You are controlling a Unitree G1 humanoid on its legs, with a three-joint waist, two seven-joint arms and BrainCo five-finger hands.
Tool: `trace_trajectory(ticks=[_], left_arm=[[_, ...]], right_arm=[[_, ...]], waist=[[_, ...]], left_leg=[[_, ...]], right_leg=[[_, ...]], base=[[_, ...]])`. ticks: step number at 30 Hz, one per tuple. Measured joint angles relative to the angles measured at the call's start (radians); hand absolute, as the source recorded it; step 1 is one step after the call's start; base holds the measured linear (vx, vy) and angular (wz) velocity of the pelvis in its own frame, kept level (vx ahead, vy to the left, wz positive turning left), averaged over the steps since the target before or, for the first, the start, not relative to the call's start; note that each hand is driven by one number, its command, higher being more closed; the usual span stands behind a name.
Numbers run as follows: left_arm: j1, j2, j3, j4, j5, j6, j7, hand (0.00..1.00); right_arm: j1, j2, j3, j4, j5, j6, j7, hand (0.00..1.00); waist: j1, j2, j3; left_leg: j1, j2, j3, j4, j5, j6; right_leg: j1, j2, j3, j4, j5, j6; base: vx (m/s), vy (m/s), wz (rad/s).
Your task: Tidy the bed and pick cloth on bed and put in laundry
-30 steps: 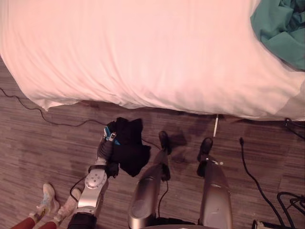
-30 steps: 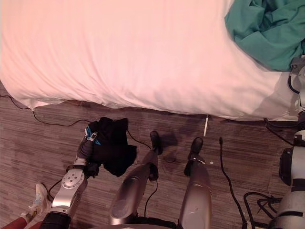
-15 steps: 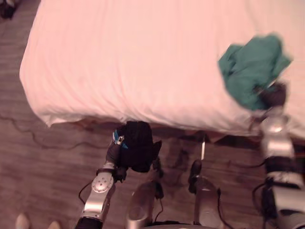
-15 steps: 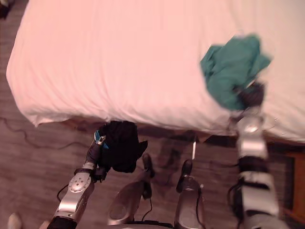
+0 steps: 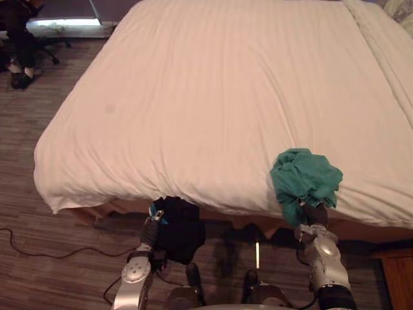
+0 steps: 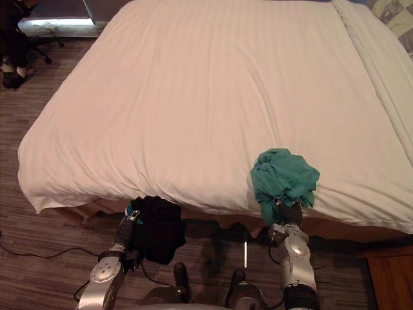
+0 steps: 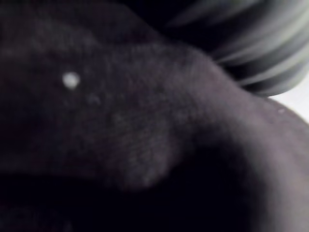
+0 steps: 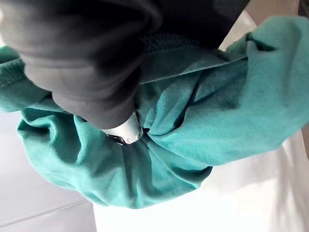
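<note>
A teal-green cloth (image 5: 303,181) lies bunched at the near edge of the white bed (image 5: 213,97), right of the middle. My right hand (image 5: 313,214) is just below it at the bed's edge, its fingers curled into the folds (image 8: 203,121). My left hand (image 5: 152,229) hangs lower, in front of the bed's side, shut on a black cloth (image 5: 179,227) that droops from it. In the left wrist view the dark fabric (image 7: 120,121) lies close over the hand.
The white duvet is smooth across the bed, with a pillow (image 6: 395,16) at the far right corner. A person (image 5: 16,39) sits on a chair at the far left. A brown wooden piece (image 5: 395,278) stands on the floor at the lower right.
The camera has tilted up, so more of the bed now shows. My right hand has come to the green cloth and curled on it. The left hand still holds the black cloth.
</note>
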Motion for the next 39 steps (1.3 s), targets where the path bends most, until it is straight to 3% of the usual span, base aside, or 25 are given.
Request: trace_trajectory(ticks=[2,4,5,7,8,9,10,11,13,14,15,16,17,18,19,20,23,24,25,27,28,30,31,36,39], left_arm=[[0.017,-0.022,0.015,0.0,-0.014,0.0,0.013,1.0],[0.012,-0.05,0.032,-0.008,-0.028,-0.001,0.029,1.0],[0.006,-0.063,0.036,-0.013,-0.031,-0.001,0.045,1.0],[-0.018,-0.086,0.041,-0.013,-0.038,-0.003,0.066,1.0],[-0.028,-0.098,0.051,-0.013,-0.039,-0.004,0.081,1.0],[-0.022,-0.099,0.056,-0.013,-0.044,-0.005,0.104,1.0],[-0.019,-0.099,0.057,-0.013,-0.052,-0.005,0.112,1.0],[-0.005,-0.099,0.058,-0.013,-0.06,-0.006,0.131,1.0],[0.012,-0.099,0.061,-0.015,-0.061,-0.008,0.144,1.0],[0.015,-0.102,0.072,-0.016,-0.06,-0.005,0.15,1.0],[0.012,-0.104,0.072,-0.017,-0.06,-0.005,0.15,1.0],[0.012,-0.101,0.073,-0.018,-0.06,-0.005,0.15,1.0],[0.011,-0.096,0.079,-0.024,-0.06,-0.001,0.151,1.0],[0.009,-0.097,0.08,-0.025,-0.06,-0.001,0.152,1.0],[0.001,-0.084,0.08,-0.025,-0.06,-0.001,0.16,1.0],[0.0,-0.063,0.072,-0.025,-0.059,0.0,0.172,1.0],[0.002,-0.049,0.043,-0.025,-0.059,0.0,0.172,1.0],[-0.006,-0.041,-0.013,-0.021,-0.058,-0.001,0.171,1.0],[-0.006,-0.039,-0.027,-0.019,-0.058,-0.001,0.171,1.0],[-0.017,-0.046,-0.034,0.002,-0.058,0.0,0.171,1.0],[-0.017,-0.056,-0.04,0.003,-0.058,-0.001,0.171,1.0],[-0.015,-0.079,-0.041,0.008,-0.058,-0.001,0.169,1.0],[-0.004,-0.07,-0.069,0.059,-0.08,0.0,0.149,1.0],[-0.005,-0.069,-0.068,0.063,-0.08,-0.001,0.149,1.0],[-0.029,-0.061,-0.06,0.189,-0.106,-0.002,0.149,1.0]], right_arm=[[0.007,0.015,0.015,-0.01,0.019,0.0,0.009,1.0],[0.032,0.029,0.016,-0.048,0.03,-0.001,0.01,1.0],[0.047,0.035,0.01,-0.076,0.029,-0.002,-0.005,1.0],[0.069,0.037,-0.009,-0.117,0.026,-0.014,-0.03,1.0],[0.068,0.019,-0.009,-0.122,0.016,-0.023,-0.049,1.0],[0.068,0.012,-0.007,-0.123,-0.018,-0.025,-0.067,1.0],[0.07,0.011,-0.005,-0.123,-0.035,-0.024,-0.076,1.0],[0.078,0.008,0.006,-0.122,-0.083,-0.02,-0.095,1.0],[0.077,0.01,0.041,-0.122,-0.143,-0.011,-0.097,1.0],[0.075,0.019,0.057,-0.122,-0.185,0.0,-0.095,1.0],[0.078,0.024,0.06,-0.117,-0.209,0.013,-0.095,1.0],[0.079,0.033,0.063,-0.114,-0.215,0.018,-0.095,1.0],[0.09,0.054,0.071,-0.108,-0.23,0.035,-0.095,1.0],[0.098,0.06,0.082,-0.105,-0.236,0.037,-0.093,1.0],[0.097,0.073,0.098,-0.107,-0.239,0.039,-0.09,1.0],[0.103,0.09,0.112,-0.119,-0.238,0.039,-0.089,1.0],[0.142,0.094,0.104,-0.123,-0.228,0.033,-0.092,1.0],[0.195,0.121,0.065,-0.13,-0.196,0.032,-0.092,1.0],[0.212,0.131,0.061,-0.134,-0.188,0.032,-0.092,1.0],[0.216,0.137,0.056,-0.134,-0.186,0.031,-0.093,1.0],[0.216,0.138,0.044,-0.151,-0.186,0.033,-0.093,1.0],[0.219,0.141,0.041,-0.153,-0.186,0.032,-0.093,1.0],[0.291,0.15,0.039,-0.101,-0.168,0.035,-0.071,1.0],[0.291,0.15,0.038,-0.099,-0.168,0.035,-0.071,1.0],[0.267,0.141,0.04,0.001,-0.172,0.036,-0.07,1.0]], waist=[[0.001,0.002,-0.005],[0.001,0.003,-0.006],[-0.002,0.003,-0.006],[-0.004,-0.002,-0.007],[-0.002,0.012,-0.015],[-0.003,0.029,-0.025],[-0.001,0.033,-0.028],[0.004,0.036,-0.041],[0.011,0.024,-0.067],[0.022,0.018,-0.071],[0.028,0.009,-0.067],[0.029,0.0,-0.065],[0.026,-0.02,-0.059],[0.025,-0.027,-0.055],[0.024,-0.033,-0.053],[0.003,-0.036,-0.052],[-0.019,-0.059,-0.047],[-0.046,-0.063,-0.046],[-0.051,-0.08,-0.046],[-0.051,-0.085,-0.038],[-0.052,-0.071,-0.037],[-0.049,-0.06,-0.038],[-0.022,-0.055,-0.112],[-0.022,-0.056,-0.112],[-0.023,-0.057,-0.116]], left_leg=[[-0.02,0.001,-0.018,0.0,0.0,0.0],[-0.052,-0.004,-0.075,0.0,0.0,0.001],[-0.074,-0.008,-0.045,0.001,-0.031,0.012],[-0.101,0.014,0.136,0.045,-0.095,0.037],[-0.124,0.062,0.332,0.11,-0.106,0.057],[-0.124,0.11,0.46,0.166,-0.091,0.082],[-0.125,0.122,0.489,0.185,-0.079,0.097],[-0.14,0.115,0.474,0.214,-0.055,0.124],[-0.175,0.059,0.396,0.225,-0.077,0.147],[-0.203,0.014,0.326,0.236,-0.093,0.173],[-0.218,-0.019,0.266,0.259,-0.104,0.19],[-0.218,-0.036,0.239,0.269,-0.112,0.2],[-0.214,-0.072,0.149,0.293,-0.134,0.215],[-0.212,-0.082,0.11,0.3,-0.139,0.218],[-0.207,-0.095,0.042,0.296,-0.141,0.218],[-0.195,-0.11,-0.047,0.273,-0.134,0.212],[-0.116,-0.181,-0.206,0.185,-0.109,0.189],[-0.085,-0.199,-0.317,0.151,-0.089,0.155],[-0.087,-0.214,-0.336,0.168,-0.092,0.145],[-0.093,-0.216,-0.322,0.209,-0.114,0.118],[-0.098,-0.196,-0.289,0.215,-0.128,0.089],[-0.087,-0.172,-0.28,0.212,-0.141,0.081],[0.019,-0.143,-0.275,0.03,-0.096,0.084],[0.021,-0.142,-0.27,0.029,-0.096,0.084],[0.07,-0.134,-0.242,0.007,-0.1,0.08]], right_leg=[[0.011,0.004,-0.023,-0.021,0.012,0.0],[0.024,0.001,-0.1,-0.029,0.011,0.003],[0.043,-0.013,-0.184,-0.037,0.011,0.005],[0.085,-0.058,-0.33,-0.054,0.009,0.011],[0.111,-0.081,-0.424,-0.038,-0.005,0.026],[0.148,-0.092,-0.504,-0.02,-0.022,0.049],[0.165,-0.099,-0.536,-0.011,-0.028,0.058],[0.202,-0.127,-0.61,0.021,-0.042,0.08],[0.211,-0.183,-0.68,0.095,-0.06,0.101],[0.209,-0.249,-0.717,0.204,-0.072,0.101],[0.208,-0.324,-0.728,0.344,-0.069,0.095],[0.209,-0.362,-0.726,0.413,-0.06,0.079],[0.186,-0.426,-0.647,0.59,-0.038,-0.054],[0.158,-0.426,-0.571,0.651,-0.067,-0.098],[0.076,-0.366,-0.384,0.711,-0.114,-0.103],[-0.017,-0.246,-0.169,0.717,-0.163,-0.034],[-0.089,-0.159,-0.018,0.58,-0.228,0.014],[-0.152,-0.047,0.246,0.216,-0.197,0.094],[-0.15,-0.049,0.297,0.107,-0.094,0.08],[-0.132,-0.057,0.286,0.087,0.042,0.052],[-0.113,-0.044,0.278,0.055,0.047,0.045],[-0.078,-0.021,0.268,0.001,0.065,0.029],[0.038,0.014,0.242,-0.174,0.113,0.023],[0.038,0.015,0.248,-0.174,0.113,0.023],[0.064,0.025,0.274,-0.171,0.106,0.017]], base=[[-0.03,0.001,0.34],[-0.04,0.014,1.04],[0.02,0.035,2.01],[0.05,0.089,2.38],[0.11,0.209,2.3],[0.09,0.182,2.21],[0.14,0.161,2.01],[0.14,0.102,1.76],[0.17,0.121,1.65],[0.23,0.169,1.69],[0.29,0.2,1.74],[0.27,0.155,1.9],[0.23,0.097,1.62],[0.25,0.097,1.91],[0.19,0.05,1.99],[0.18,0.027,2.07],[0.31,-0.113,2.67],[0.41,-0.317,2.98],[0.38,-0.331,2.58],[0.24,-0.226,0.48],[0.19,-0.169,0.18],[0.07,-0.062,-0.02],[0.05,-0.04,-0.04],[0.0,0.0,-0.03],[-0.01,-0.02,-0.27]])
